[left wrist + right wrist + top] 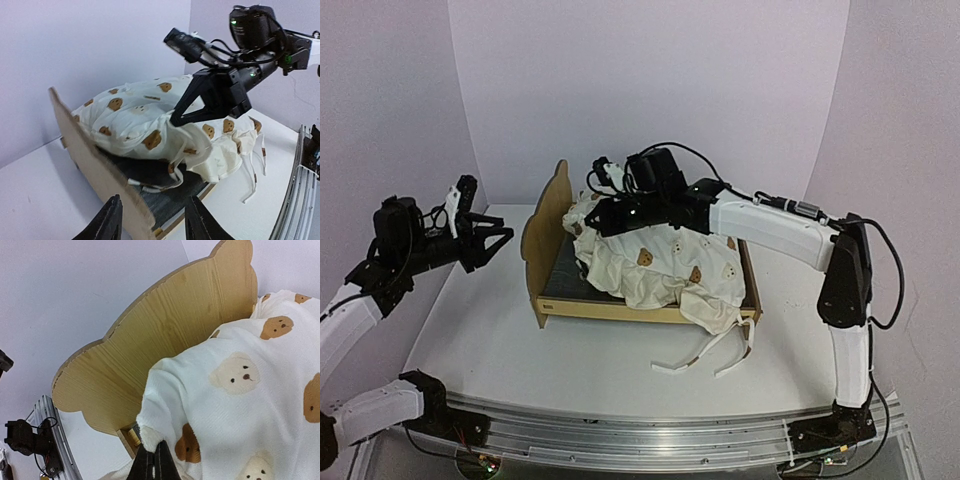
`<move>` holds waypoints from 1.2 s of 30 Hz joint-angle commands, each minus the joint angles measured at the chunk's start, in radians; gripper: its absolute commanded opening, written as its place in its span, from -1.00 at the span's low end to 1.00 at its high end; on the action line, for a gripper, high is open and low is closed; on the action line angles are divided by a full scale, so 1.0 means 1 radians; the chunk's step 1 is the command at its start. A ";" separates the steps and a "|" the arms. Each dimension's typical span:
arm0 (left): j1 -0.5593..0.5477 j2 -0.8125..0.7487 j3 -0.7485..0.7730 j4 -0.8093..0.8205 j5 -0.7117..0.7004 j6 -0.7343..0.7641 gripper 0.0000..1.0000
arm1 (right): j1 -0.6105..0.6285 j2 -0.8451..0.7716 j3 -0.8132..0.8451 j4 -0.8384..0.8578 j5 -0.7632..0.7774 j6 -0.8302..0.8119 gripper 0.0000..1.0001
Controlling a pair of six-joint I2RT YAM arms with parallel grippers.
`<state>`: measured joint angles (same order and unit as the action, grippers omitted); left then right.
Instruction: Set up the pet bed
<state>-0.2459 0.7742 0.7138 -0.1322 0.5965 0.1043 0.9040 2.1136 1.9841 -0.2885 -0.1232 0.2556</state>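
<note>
Nearest the lens, a metal rail (pixel 640 440) runs along the near edge of the desk (pixel 490 340) and carries both arm bases. Beyond it, about midway across and closer to the far edge, stands the pet bed (pixel 620 312). Its long side lies parallel to the near edge, and its bear-eared headboard (pixel 545 225) stands upright at the left end. A strip of the dark grey base (pixel 570 278) shows just behind the headboard. The rest is covered by a cream bear-print cushion (pixel 660 265), heaped and rumpled. The cushion bulges near the head end and spills over the front rail at the bed's foot corner, where its tie strings (pixel 705 352) trail onto the desk toward the near edge.

The right arm (pixel 770 225) reaches in from the right edge, low over the bed. The right jaws are closed tight on a fold of the cushion at the head end. From the right wrist, the fingers (pixel 150 467) meet with cloth at their tips, and the headboard's inner face is close behind.

The left arm (pixel 410 250) hangs over the left part of the desk, facing the headboard's outer side. The left jaws stand parted and hold nothing. From the left wrist their fingers (pixel 107 222) frame the headboard's edge, but the overhead view shows them just short of the wood.
</note>
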 commanded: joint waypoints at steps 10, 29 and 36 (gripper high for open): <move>-0.418 0.403 0.275 -0.104 -0.231 0.384 -0.18 | -0.108 -0.056 -0.067 0.137 -0.114 0.146 -1.00; -0.458 0.758 0.239 0.144 -0.416 0.504 -0.16 | -0.215 -0.115 -0.253 0.375 -0.216 0.233 -1.00; -0.455 0.842 0.244 0.257 -0.458 0.583 -0.34 | -0.215 -0.110 -0.285 0.443 -0.250 0.276 -1.00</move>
<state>-0.7055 1.5956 0.9394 0.0082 0.1749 0.6279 0.7008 2.0510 1.7092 0.0574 -0.3473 0.4952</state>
